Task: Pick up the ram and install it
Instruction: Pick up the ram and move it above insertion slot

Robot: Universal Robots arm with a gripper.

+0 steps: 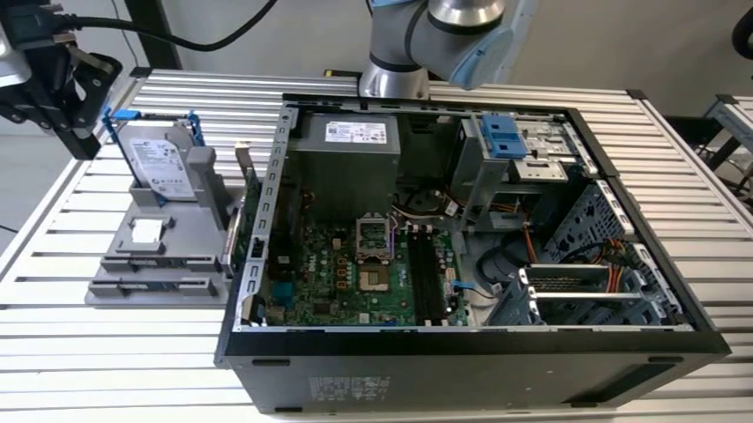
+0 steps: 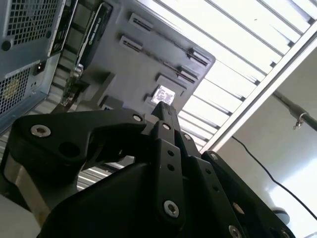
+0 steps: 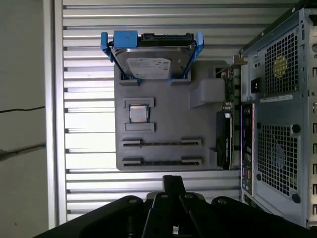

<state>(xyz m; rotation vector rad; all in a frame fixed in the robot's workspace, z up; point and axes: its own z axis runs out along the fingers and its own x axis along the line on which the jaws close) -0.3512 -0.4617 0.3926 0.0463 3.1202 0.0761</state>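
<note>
A: Was the ram (image 3: 162, 143) installed?
B: No. It seemed to sit edge-up in the gray holder (image 3: 168, 119) beside the computer case (image 3: 277, 99). The end effector (image 3: 173, 181) hovered nearby, fully closed, empty.

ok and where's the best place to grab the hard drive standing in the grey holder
Probably the free top edge, midway between the blue rails, coming straight down. The hard drive stands on edge in the grey holder, so its two broad flat faces are open to pinch, while the rails cover its ends and the holder takes its bottom edge.
</note>
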